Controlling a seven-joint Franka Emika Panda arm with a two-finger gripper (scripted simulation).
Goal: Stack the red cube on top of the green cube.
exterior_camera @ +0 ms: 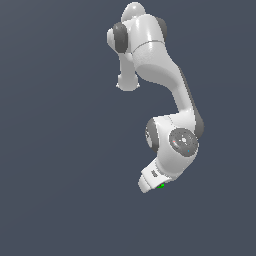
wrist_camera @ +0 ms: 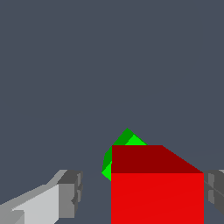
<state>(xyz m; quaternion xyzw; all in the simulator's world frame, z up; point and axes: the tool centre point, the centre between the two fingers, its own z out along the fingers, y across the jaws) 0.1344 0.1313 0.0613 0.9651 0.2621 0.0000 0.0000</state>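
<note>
In the wrist view the red cube (wrist_camera: 157, 186) sits between my fingers, large and close to the camera. The green cube (wrist_camera: 124, 139) peeks out from behind it, turned at an angle. My gripper (wrist_camera: 144, 194) is open around the red cube. One finger (wrist_camera: 70, 194) stands apart from the cube with a visible gap. The other finger (wrist_camera: 215, 192) is right at the cube's opposite side. In the exterior view my hand (exterior_camera: 150, 178) points down at the floor and hides the red cube. Only a speck of the green cube (exterior_camera: 162, 185) shows beside the hand.
The plain dark grey floor (exterior_camera: 60, 200) lies all around the cubes. My own arm (exterior_camera: 175, 100) arches above the hand in the exterior view. Nothing else shows in either view.
</note>
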